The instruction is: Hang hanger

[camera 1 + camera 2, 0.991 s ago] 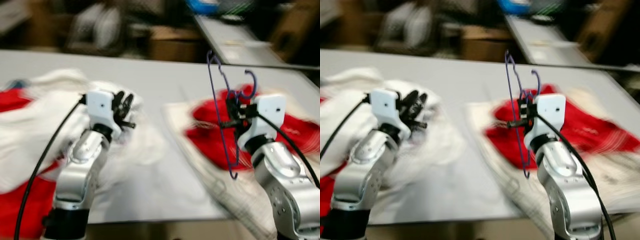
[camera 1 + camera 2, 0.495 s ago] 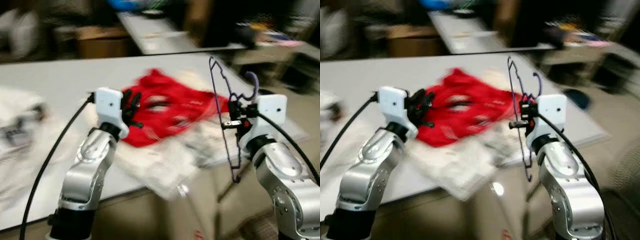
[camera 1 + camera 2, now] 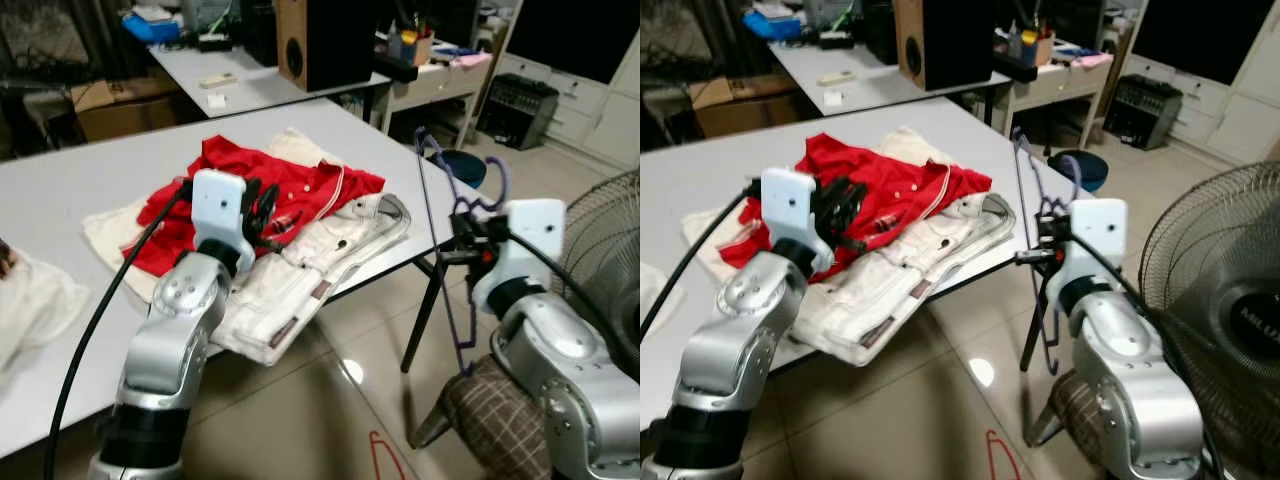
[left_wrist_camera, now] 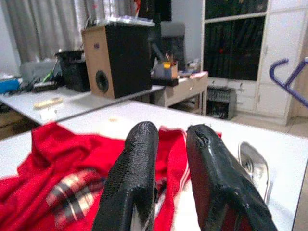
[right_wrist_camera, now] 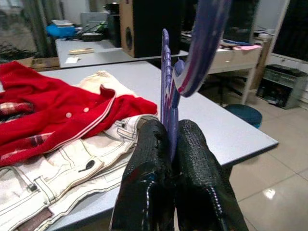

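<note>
Bright, even indoor light; head views sharp; lamp glare on floor tiles (image 3: 351,371); wrist views soft

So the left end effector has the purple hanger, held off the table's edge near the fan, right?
Not the left. The right end effector is shut on the hanger, as the right wrist view shows. The left end effector holds nothing, over the red shirt. The rest stands: off the table edge, near the fan.

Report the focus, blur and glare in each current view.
Left and right eye views: sharp, with a glare spot on the floor. Left wrist view: the left tool looms large, and the red shirt behind it is soft. Right wrist view: the purple hanger held in the right tool is blurred from closeness.
</note>
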